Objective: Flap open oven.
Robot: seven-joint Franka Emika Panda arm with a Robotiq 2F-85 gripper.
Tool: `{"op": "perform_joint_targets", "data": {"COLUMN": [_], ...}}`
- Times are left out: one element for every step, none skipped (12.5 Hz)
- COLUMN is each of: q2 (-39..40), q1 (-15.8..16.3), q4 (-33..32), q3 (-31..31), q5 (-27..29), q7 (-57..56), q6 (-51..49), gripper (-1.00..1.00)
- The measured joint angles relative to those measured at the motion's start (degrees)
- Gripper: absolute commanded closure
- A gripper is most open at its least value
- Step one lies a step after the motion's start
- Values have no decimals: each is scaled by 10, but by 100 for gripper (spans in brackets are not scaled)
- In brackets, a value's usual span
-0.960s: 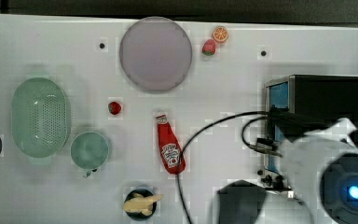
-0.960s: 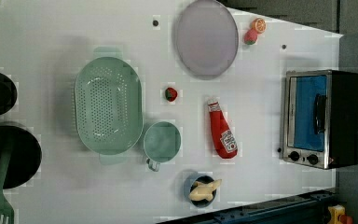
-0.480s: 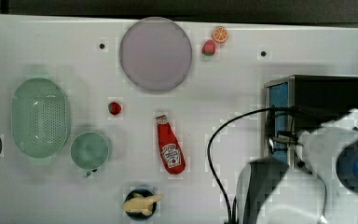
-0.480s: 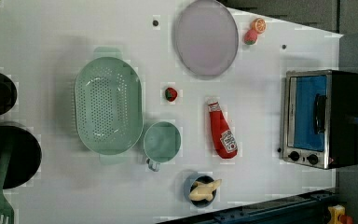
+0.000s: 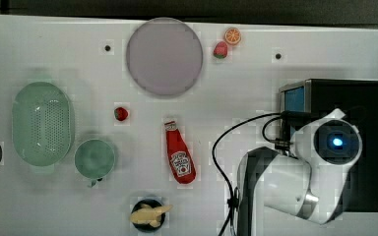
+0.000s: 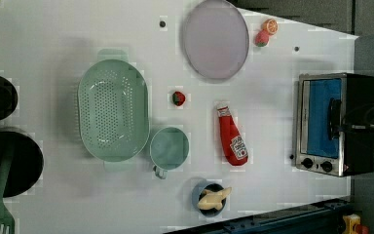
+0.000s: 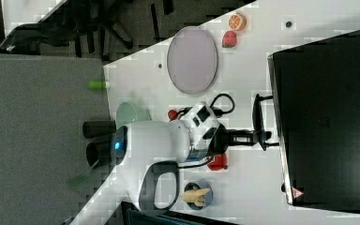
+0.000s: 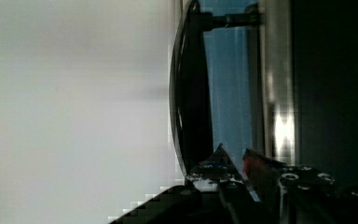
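You're sitting at the grab-the-handle stage here. The oven [image 6: 333, 124] is standing at the tabletop's [image 5: 54, 49] edge on the left view's right, door looking shut. In the right view your gripper [image 7: 258, 137] is pointing nearly straight down at the bar handle [image 7: 258, 115], fingers [image 8: 216, 163] nearly closed by the look of it, both tips tucked between bar and blue glass. They're not actually pinching it. Next I'd guess you're pulling the bar outward and down, following the door's arc.
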Motion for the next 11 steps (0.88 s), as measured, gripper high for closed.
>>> {"op": "perform_joint_targets", "data": {"q2": [9,14,17,18,19,21,22,22,22,21,21], "q1": [-1,-1,-2,-5,-7,-6,-6,-7,-7,-7,-7], "q4": [-1,-1,-1,-1,0,2,2,1,0,-2,-3], "q3": [1,0,-1,-1,-1,-4,-5,-4,-4,-2,0], "q5": [-1,0,0,2,8,12,13,13,14,15,11], "q7": [-2,-6,-6,-8,-10,-10,-12,-14,-14,-16,-16], "q6": [4,13,21,24,29,31,34,36,38,41,43], "gripper": [65,65,65,65,65,65,65,65,65,65,65]}}
